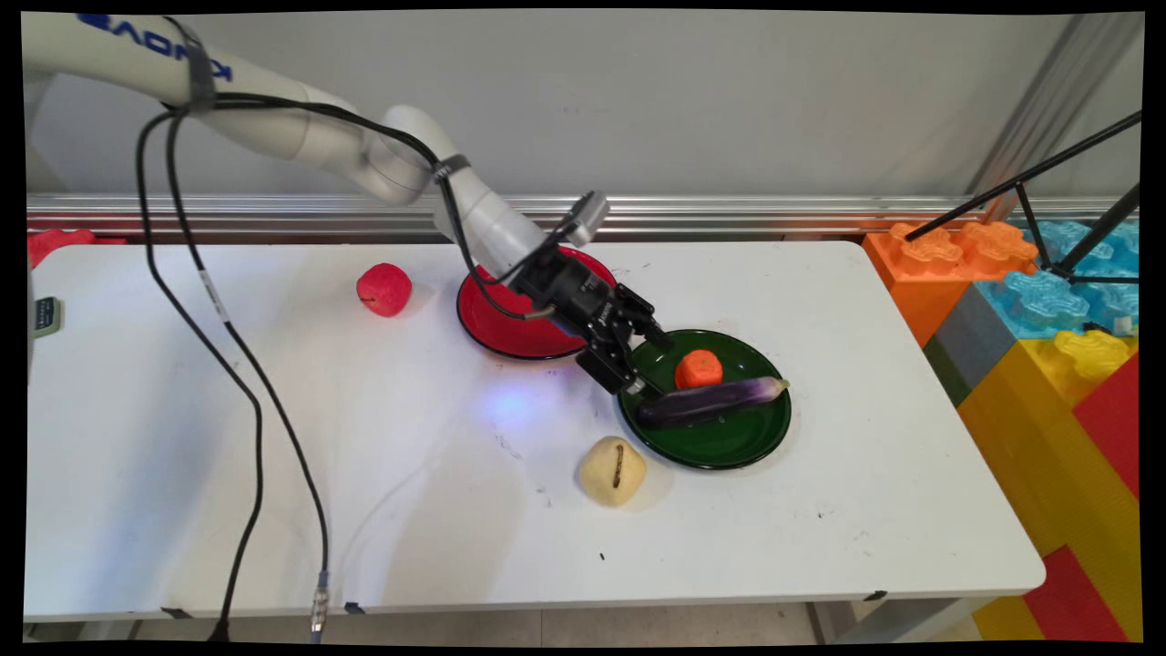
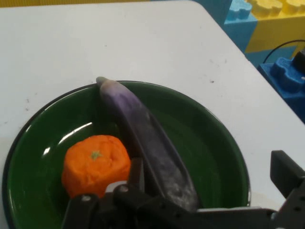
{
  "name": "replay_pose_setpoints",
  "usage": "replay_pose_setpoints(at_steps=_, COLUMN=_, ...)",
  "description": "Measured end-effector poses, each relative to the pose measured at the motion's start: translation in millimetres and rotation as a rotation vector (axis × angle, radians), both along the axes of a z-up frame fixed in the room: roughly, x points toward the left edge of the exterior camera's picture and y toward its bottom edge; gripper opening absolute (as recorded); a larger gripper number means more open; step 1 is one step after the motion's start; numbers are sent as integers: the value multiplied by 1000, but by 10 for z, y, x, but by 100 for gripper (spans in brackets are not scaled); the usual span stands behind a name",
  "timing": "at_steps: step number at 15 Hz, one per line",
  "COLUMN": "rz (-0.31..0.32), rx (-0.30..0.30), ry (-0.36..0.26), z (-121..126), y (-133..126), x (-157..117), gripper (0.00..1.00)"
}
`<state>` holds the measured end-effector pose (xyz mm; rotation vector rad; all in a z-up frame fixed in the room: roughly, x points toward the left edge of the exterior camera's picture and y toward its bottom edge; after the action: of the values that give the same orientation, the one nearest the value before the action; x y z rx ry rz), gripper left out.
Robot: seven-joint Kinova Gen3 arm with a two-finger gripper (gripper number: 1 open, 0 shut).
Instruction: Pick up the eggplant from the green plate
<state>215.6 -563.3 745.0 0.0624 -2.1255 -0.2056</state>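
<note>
The arm reaches in from the upper left, bent low over the table (image 1: 273, 510), its wrist tipped down and to the right so the gripper (image 1: 649, 364) hangs at the left rim of the green plate (image 1: 729, 446). The jaws stand apart, released, one finger (image 1: 658, 342) over the plate's near-left rim, the other (image 2: 286, 174) off to the side; the dark end of the eggplant (image 1: 710, 402) lies just by them, and nothing is clamped between them.

The green plate is glossy and round with a shallow dip. On it lies the eggplant, long and slim, dark purple fading to pale lilac at its far tip, with a dull, dusty skin. Just beside it sits an orange (image 1: 699, 369), squat and matte, with a small green mark on top. They look to touch in the hand view.

Behind the wrist is a shiny red plate (image 1: 510, 333), partly hidden. A lumpy red apple (image 1: 383, 289) sits well to its left. A pale yellow, rounded potato (image 1: 611, 470) with a dark slit lies just beside the green plate's near-left edge.
</note>
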Motion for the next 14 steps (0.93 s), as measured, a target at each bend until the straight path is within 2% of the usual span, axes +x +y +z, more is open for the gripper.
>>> replay_pose_setpoints(at_steps=14, rz=-19, rx=-35, ry=-44, z=-453, y=-116, x=-388, gripper=100)
